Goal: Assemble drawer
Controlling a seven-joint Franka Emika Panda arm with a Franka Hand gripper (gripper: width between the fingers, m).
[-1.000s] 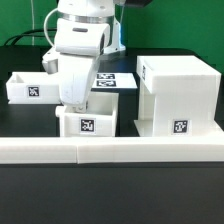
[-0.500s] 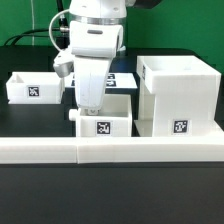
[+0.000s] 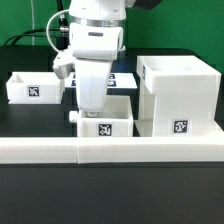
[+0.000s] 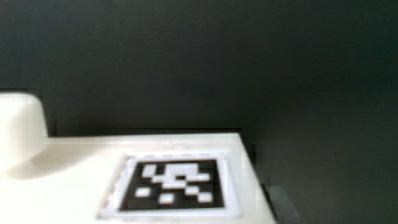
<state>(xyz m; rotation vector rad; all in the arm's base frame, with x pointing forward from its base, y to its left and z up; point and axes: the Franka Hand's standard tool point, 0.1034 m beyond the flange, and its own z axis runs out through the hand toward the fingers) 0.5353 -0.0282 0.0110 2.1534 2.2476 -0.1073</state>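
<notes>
A small white knobbed tray with a square tag on its near face stands on the black table, right beside the tall box-shaped housing. My gripper reaches down onto the tray's wall on the exterior view's left, its fingers close together on that wall. A second small tray stands apart at the exterior view's left. In the wrist view I see a white surface with a blurred tag and a rounded white knob; my fingers do not show there.
A long low white wall strip runs across the front. The marker board lies behind the arm. The table between the two trays is in plain view.
My gripper and the near tray have moved together toward the exterior view's right, up to the housing. In the last half second almost nothing moved.
</notes>
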